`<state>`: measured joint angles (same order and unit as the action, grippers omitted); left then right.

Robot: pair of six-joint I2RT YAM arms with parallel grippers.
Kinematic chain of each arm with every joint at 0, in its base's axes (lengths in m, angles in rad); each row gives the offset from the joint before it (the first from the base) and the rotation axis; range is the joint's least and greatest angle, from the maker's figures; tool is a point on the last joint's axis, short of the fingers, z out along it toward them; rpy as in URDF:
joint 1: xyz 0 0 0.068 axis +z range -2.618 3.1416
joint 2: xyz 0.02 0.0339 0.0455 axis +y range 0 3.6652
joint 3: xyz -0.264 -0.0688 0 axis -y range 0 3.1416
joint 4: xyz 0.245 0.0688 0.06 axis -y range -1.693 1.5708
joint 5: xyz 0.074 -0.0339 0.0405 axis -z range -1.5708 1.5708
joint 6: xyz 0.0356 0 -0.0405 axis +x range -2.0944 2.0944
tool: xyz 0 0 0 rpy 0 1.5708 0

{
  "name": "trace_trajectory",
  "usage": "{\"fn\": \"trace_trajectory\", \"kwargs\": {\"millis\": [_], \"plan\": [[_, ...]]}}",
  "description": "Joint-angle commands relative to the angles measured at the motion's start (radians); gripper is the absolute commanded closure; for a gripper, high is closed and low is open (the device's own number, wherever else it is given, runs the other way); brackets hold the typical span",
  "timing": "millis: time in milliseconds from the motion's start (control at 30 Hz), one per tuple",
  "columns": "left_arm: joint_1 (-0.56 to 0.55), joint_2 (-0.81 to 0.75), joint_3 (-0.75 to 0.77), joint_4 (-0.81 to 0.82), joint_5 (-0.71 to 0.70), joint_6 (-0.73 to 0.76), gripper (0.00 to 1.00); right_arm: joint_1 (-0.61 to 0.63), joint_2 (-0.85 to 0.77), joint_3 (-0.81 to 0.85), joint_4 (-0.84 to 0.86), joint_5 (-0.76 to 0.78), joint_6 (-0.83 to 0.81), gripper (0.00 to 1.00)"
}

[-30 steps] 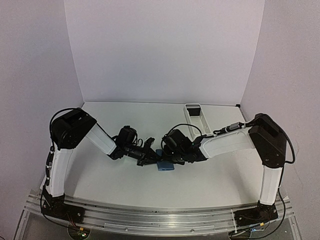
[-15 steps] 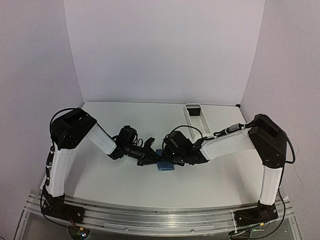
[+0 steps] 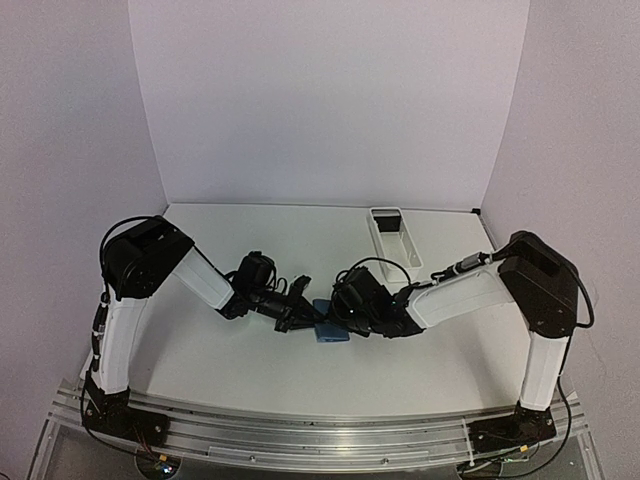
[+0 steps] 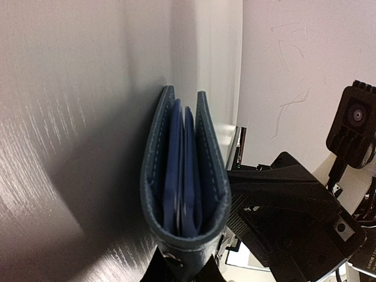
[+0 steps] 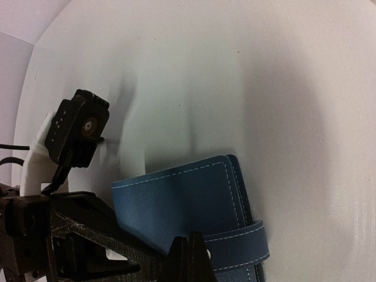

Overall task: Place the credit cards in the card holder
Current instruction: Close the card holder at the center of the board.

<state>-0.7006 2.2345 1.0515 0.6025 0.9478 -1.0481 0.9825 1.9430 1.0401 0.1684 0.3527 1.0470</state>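
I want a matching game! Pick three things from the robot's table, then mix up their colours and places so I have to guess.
Things:
1. card holder
2. tray
3. metal rail

Colours and places:
A. silver, along the near edge, in front of the table
B. blue, near the middle of the table
C. white, at the back right of the table

Pairs: 1-B, 2-C, 3-A

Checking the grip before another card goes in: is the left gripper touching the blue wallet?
Touching. The left wrist view shows the left gripper closed on the bottom fold of the blue wallet, pinching it from both sides with no gap.
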Motion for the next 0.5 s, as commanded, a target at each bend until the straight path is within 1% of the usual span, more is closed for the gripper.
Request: {"fn": "trace_trajectory", "kwargs": {"millis": [0, 167, 467], "plan": [[-0.008, 0.128, -0.048, -0.217, -0.087, -0.007, 1.0, 0.051, 0.068, -0.037, -0.118, -0.047, 0.071, 1.0], [-0.005, 0.133, -0.049, -0.203, -0.085, -0.019, 1.0, 0.075, 0.048, -0.134, -0.049, -0.034, 0.164, 1.0], [-0.002, 0.142, -0.044, -0.199, -0.082, -0.027, 1.0, 0.094, 0.078, -0.208, 0.026, -0.024, 0.228, 1.0]]}}
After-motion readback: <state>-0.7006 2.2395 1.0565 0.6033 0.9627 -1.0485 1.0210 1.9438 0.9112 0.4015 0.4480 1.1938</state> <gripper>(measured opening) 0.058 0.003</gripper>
